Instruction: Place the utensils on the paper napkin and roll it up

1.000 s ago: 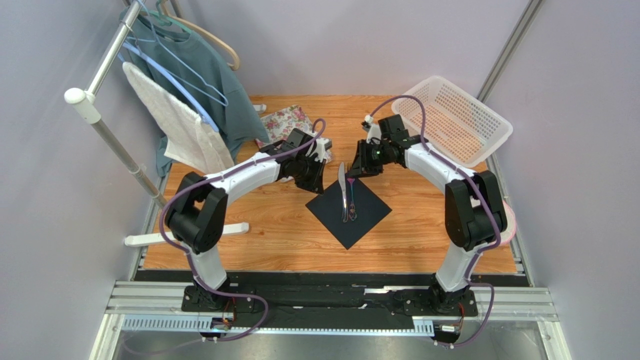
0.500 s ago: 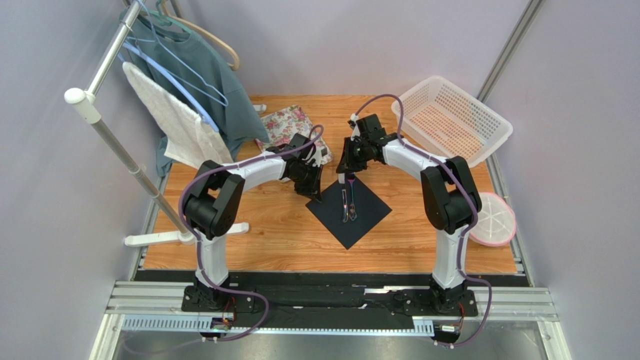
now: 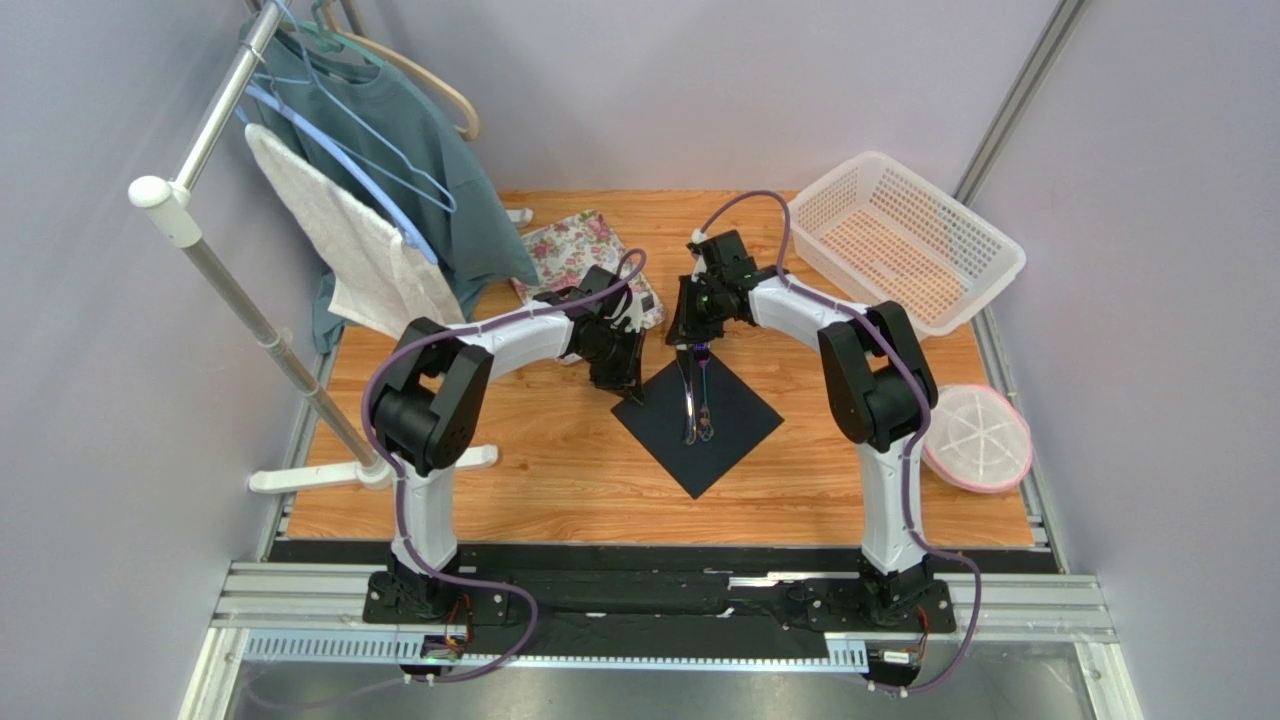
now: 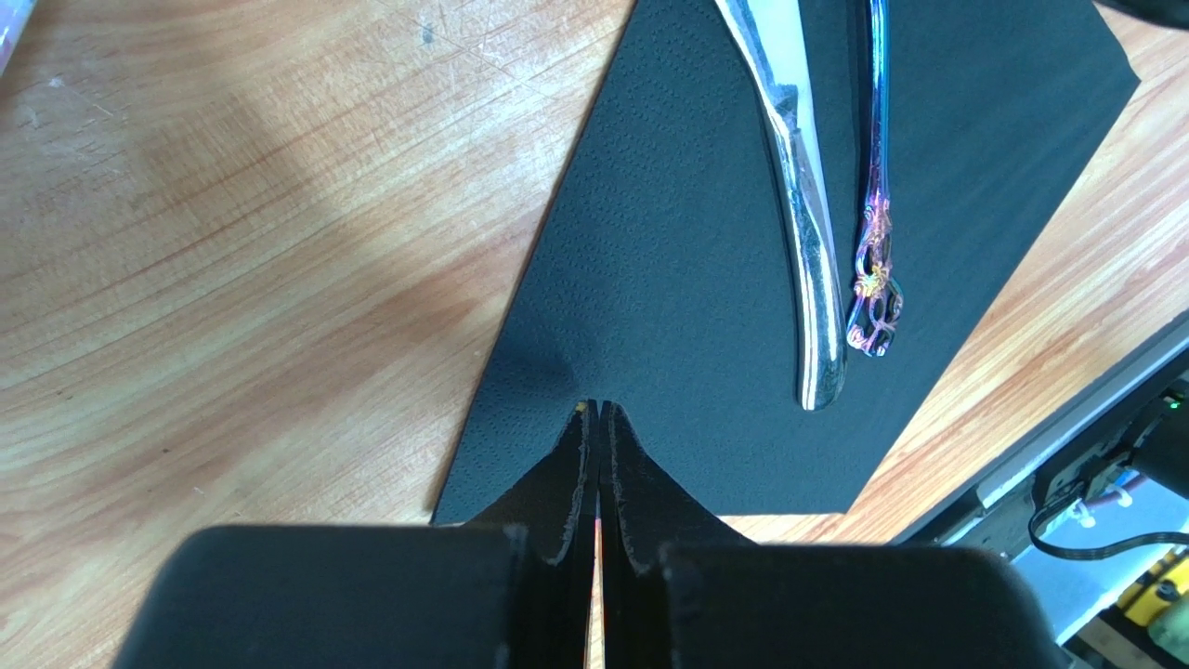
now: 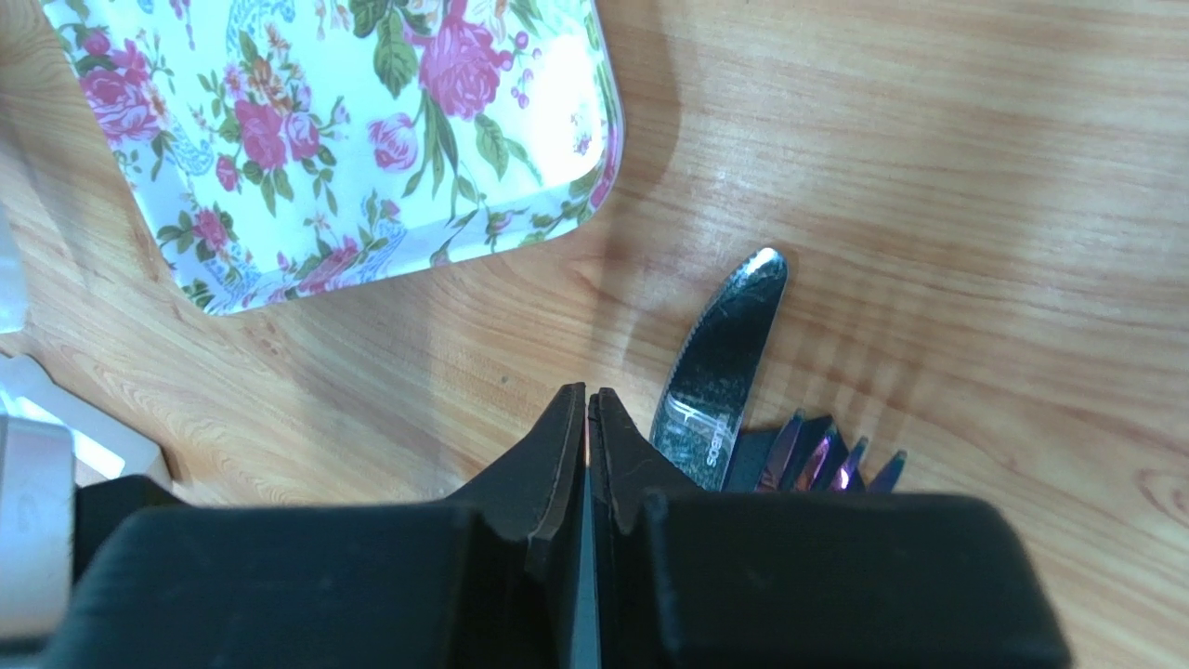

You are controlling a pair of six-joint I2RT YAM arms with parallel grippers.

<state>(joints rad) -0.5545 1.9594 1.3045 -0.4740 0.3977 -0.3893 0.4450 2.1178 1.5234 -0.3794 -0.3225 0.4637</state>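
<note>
On the black napkin [image 4: 670,279] lie the grey knife [image 4: 810,265] and purple fork [image 4: 877,140]. Both the left hand [image 4: 600,411] and right hand [image 5: 589,397] are clenched at its corners.

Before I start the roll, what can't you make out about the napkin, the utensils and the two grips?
Left wrist: the left gripper is shut at the napkin corner; its own jaws hide whether paper is pinched.
Left wrist: the top edge cuts off the knife blade and fork tines.
Right wrist: the right gripper, shut, hides the napkin's far corner and both handles.
Top external: knife and fork too small to tell if they touch.
</note>
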